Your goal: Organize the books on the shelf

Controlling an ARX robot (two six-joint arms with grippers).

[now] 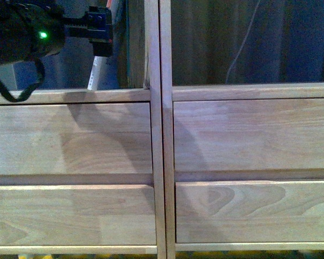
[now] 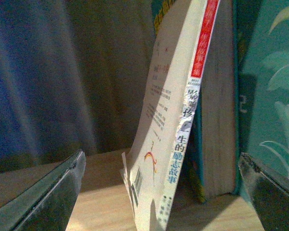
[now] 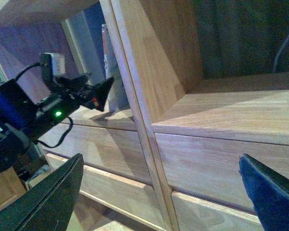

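The light-wood shelf board (image 2: 101, 192) is carrying a thin white leaning paperback (image 2: 164, 144) and a taller upright teal-covered book (image 2: 221, 120).

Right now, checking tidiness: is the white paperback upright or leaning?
Leaning: the white paperback tilts, its top resting against the teal book.

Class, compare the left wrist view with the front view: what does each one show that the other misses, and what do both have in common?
Only the left wrist view shows up close the white paperback leaning against the teal-covered book, with yellowed pages, both standing on a wooden board between the left gripper, whose jaws stand wide apart around the paperback without touching it.

Only the front view shows the shelf as a whole: its central upright, four plain front panels, and the left arm with a green light reaching into the left compartment.

Both share light wood and a dark backdrop behind the open compartment.
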